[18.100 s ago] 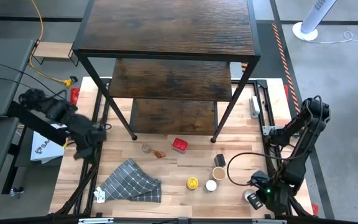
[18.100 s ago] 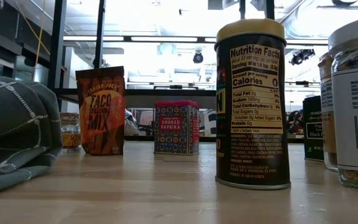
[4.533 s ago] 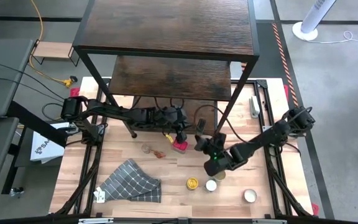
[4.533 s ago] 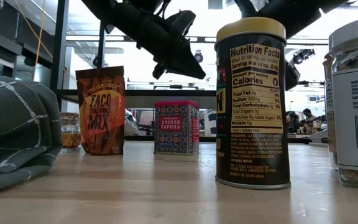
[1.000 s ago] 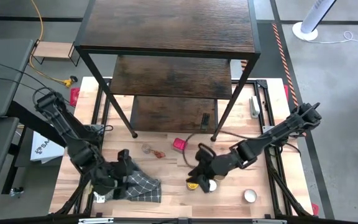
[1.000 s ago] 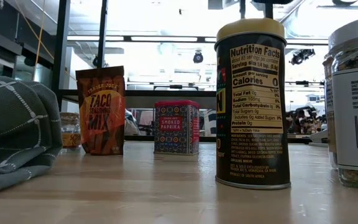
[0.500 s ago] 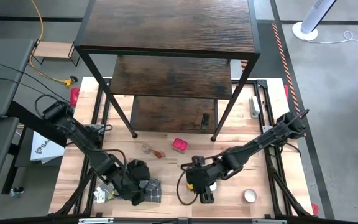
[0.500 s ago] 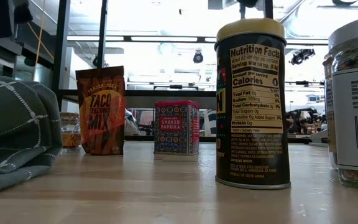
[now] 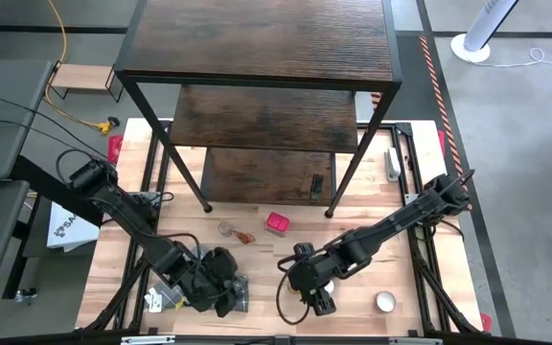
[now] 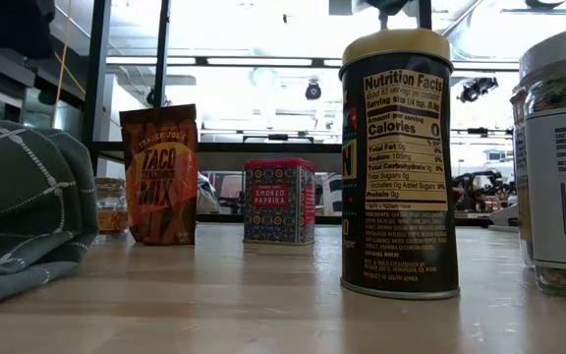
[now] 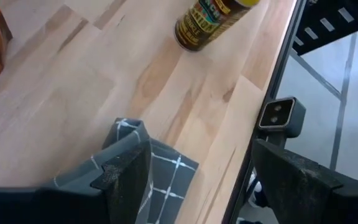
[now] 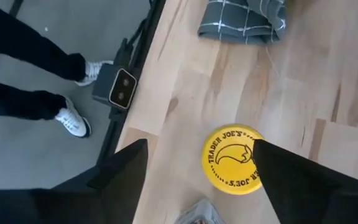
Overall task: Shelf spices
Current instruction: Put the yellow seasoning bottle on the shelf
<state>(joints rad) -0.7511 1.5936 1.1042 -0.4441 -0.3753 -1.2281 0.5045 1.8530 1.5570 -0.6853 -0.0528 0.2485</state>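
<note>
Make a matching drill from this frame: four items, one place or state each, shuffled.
Items
1. yellow-lid can
2. red tin
3. cloth
4. dark jar

Places
A. on the shelf's bottom board
B. under the left gripper
C. below the open right gripper
D. on the table just in front of the shelf

Pairs: 1-C, 2-D, 3-B, 4-A
</note>
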